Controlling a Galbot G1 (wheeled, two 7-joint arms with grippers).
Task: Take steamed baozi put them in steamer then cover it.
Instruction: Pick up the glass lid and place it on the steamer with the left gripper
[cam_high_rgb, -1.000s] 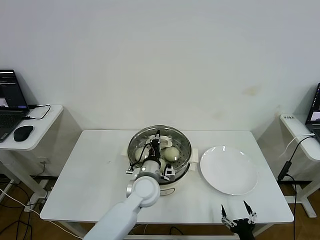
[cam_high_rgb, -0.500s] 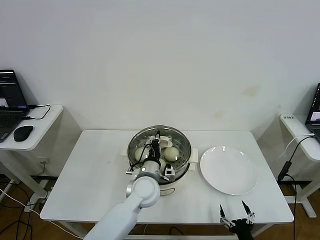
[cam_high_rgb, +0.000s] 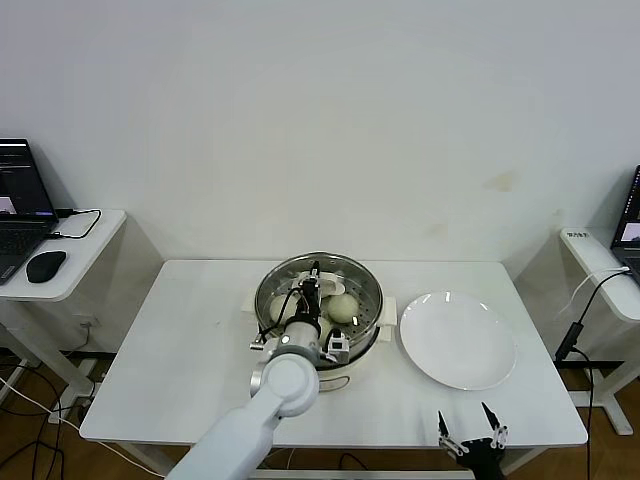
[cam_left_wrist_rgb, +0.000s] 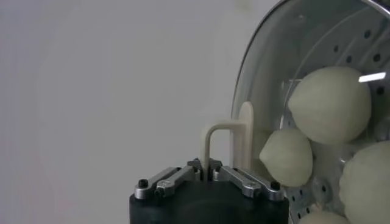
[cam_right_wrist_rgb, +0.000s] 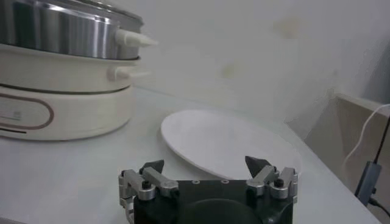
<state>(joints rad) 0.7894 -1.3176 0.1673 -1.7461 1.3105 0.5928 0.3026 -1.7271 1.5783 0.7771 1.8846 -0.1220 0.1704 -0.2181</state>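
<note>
The steamer (cam_high_rgb: 373, 303), a shiny steel basket on a cream-white base (cam_right_wrist_rgb: 61, 103), stands mid-table. The clear glass cover (cam_high_rgb: 352, 281) lies over it. My left gripper (cam_high_rgb: 315, 287) is shut on the cover's cream-white bar handle (cam_left_wrist_rgb: 214, 135), with the thin bar pinched between the fingertips of the left gripper (cam_left_wrist_rgb: 205, 165). Through the glass I see several steamed baozi, among them a large one (cam_left_wrist_rgb: 329, 105) and a smaller one (cam_left_wrist_rgb: 286, 157); another baozi (cam_high_rgb: 342, 307) shows in the head view. My right gripper (cam_high_rgb: 470, 430) hangs open and empty by the table's front right edge, its open right gripper (cam_right_wrist_rgb: 207, 165) facing the plate.
A white plate (cam_high_rgb: 457, 340) lies bare to the right of the steamer, close to its side handle (cam_right_wrist_rgb: 135, 40). A side desk at the left carries a laptop (cam_high_rgb: 20, 205) and mouse (cam_high_rgb: 46, 265). Another side desk (cam_high_rgb: 600, 265) with cables stands at the right.
The right gripper has sunk slightly toward the table's front edge. The left gripper stays shut on the cover's handle, with almost no movement.
</note>
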